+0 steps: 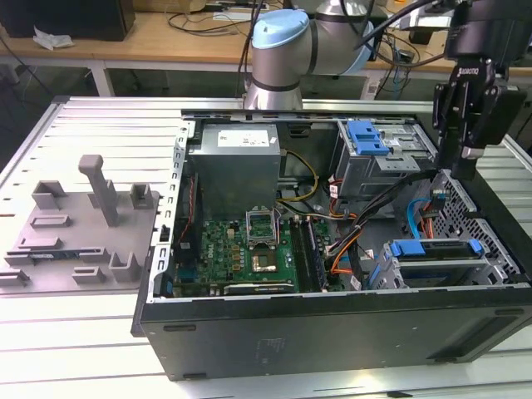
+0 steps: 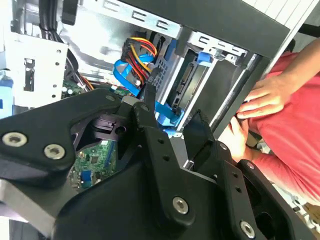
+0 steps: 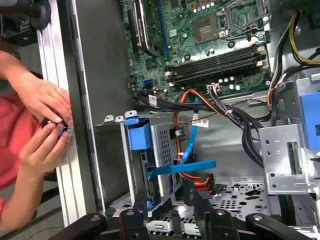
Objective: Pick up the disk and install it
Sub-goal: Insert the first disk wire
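One white slatted table (image 1: 66, 357) carries an open computer case (image 1: 332, 337) lying on its side, and the arm (image 1: 283, 41) reaches in over the case's opposite edge. The motherboard (image 1: 258, 245) takes up the middle of the case floor. A metal drive cage (image 3: 162, 142) stands in the corner where the black side wall meets the perforated end wall. The disk (image 1: 436, 249) sits in that cage, on the exterior view's right, with its blue carrier uppermost and its silver body below. Whether it is fully home I cannot tell. The gripper (image 2: 170, 114) hangs above the perforated end wall, near the cage, its two fingers spread apart with nothing between them.

The step in hand reads as lining up on the disk. A person's hands (image 3: 45, 125) are busy at the outside of the black side wall, near the cage, so I judge slow, straight motion the safer choice. To do the step well, the fingers should be squared to the long sides of the blue carrier before any descent, so that they meet plastic and not the cage's sheet metal. A blue ribbon cable (image 3: 190, 145) and orange wires (image 3: 200, 97) run just beside the cage on its inner side, and a tilted approach could snag them.
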Controlling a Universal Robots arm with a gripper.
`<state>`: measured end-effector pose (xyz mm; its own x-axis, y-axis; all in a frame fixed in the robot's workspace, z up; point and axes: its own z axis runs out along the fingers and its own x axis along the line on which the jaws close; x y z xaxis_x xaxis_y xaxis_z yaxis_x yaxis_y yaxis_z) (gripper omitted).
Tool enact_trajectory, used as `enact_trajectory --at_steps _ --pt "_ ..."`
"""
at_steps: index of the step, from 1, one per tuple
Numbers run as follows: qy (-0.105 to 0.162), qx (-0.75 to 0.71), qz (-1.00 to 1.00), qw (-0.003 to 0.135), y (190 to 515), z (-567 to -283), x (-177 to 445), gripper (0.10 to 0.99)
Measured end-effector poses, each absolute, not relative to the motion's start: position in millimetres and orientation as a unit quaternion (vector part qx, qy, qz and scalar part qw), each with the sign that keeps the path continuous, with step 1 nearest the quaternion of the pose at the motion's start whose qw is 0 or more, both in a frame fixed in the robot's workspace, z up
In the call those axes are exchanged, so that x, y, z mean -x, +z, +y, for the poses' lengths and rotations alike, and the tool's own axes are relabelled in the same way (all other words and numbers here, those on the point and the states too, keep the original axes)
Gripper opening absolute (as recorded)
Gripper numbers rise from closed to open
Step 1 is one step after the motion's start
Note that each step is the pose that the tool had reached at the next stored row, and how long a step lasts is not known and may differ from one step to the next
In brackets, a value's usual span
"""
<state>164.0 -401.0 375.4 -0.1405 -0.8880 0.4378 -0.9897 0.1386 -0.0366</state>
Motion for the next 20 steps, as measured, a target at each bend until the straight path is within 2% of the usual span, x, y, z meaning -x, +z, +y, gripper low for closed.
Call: enact_trajectory --at_steps 8,20 --pt "0.173 -0.653 -0.722 0.147 369 -401 -160 0.502" --pt "0.181 -0.651 -0.721 0.149 362 -400 -157 0.502"
